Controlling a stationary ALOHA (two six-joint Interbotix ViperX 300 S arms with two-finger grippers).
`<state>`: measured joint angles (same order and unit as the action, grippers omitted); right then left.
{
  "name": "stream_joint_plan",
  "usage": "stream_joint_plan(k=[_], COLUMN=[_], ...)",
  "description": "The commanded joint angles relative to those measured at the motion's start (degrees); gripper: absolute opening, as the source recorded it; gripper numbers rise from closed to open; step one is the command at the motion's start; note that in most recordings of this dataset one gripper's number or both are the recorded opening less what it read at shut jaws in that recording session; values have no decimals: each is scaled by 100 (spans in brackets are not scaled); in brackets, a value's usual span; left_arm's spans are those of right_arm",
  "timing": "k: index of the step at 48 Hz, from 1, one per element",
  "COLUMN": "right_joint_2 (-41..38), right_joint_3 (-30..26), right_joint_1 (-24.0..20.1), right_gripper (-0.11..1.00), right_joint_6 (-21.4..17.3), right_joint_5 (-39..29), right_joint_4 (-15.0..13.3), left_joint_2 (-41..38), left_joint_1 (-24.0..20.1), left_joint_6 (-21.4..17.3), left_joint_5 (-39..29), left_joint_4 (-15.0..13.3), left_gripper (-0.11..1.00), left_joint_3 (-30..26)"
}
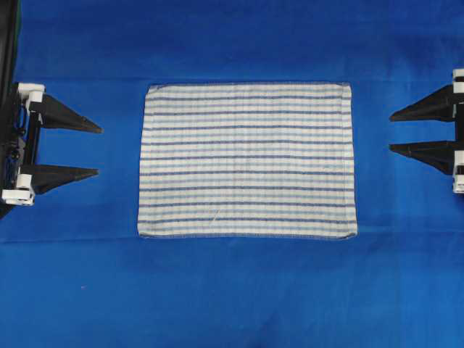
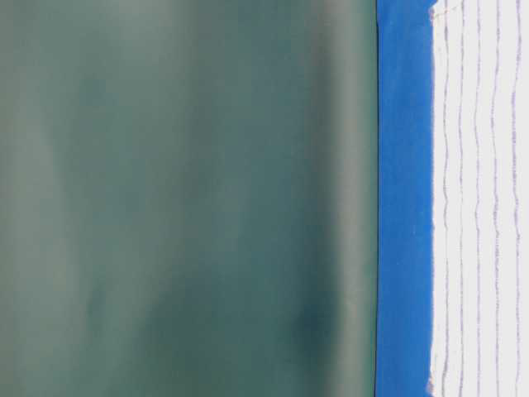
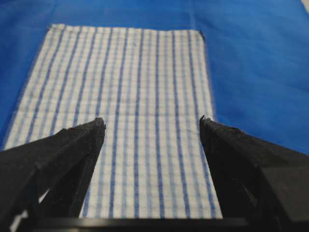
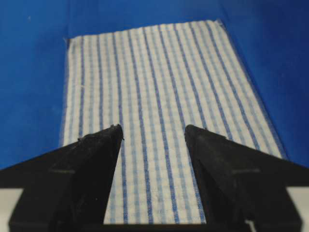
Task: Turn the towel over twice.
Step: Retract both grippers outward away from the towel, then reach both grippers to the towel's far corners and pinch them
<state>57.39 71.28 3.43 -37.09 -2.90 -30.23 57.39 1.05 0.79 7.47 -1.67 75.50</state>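
Both grippers wide and empty, towel flat between them.

Your left gripper (image 1: 98, 151) sits at 9 o'clock and your right gripper (image 1: 391, 131) at 3 o'clock, jaws level, aimed inward, well apart from the towel (image 1: 246, 159) at centre on the blue cloth (image 1: 232, 297). It looks light and limp; pinch the hemmed corners.

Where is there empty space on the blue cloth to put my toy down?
The wide strip of blue cloth below the towel is bare, and so is the strip above it. The side gaps are tighter: the open left end effector and open right end effector point in at the towel there.
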Motion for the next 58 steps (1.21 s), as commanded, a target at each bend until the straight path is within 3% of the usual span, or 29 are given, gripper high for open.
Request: stream_joint_plan(k=[1, 10, 25, 37, 58], right_joint_2=[-79, -448, -1784, -3085, -4966], right_joint_3=[-123, -299, -615, -932, -1424], right_joint_1=[149, 571, 1477, 2136, 2760], right_gripper=[63, 63, 63, 63, 63], right_joint_6=[-62, -114, -105, -97, -26], right_joint_5=[-9, -62, -44, -35, 519], right_joint_4=[105, 123, 123, 44, -105], left_joint_2=[-105, -554, -2065, -3278, -5159], left_joint_1=[-97, -554, -1556, -2021, -2646], left_joint_6=[44, 0, -26, -35, -35], left_joint_5=[149, 360, 940, 1415, 2461], left_joint_4=[0, 0, 9, 9, 9], left_gripper=[75, 75, 75, 75, 74], left_joint_3=[-88, -237, -483, -721, -940])
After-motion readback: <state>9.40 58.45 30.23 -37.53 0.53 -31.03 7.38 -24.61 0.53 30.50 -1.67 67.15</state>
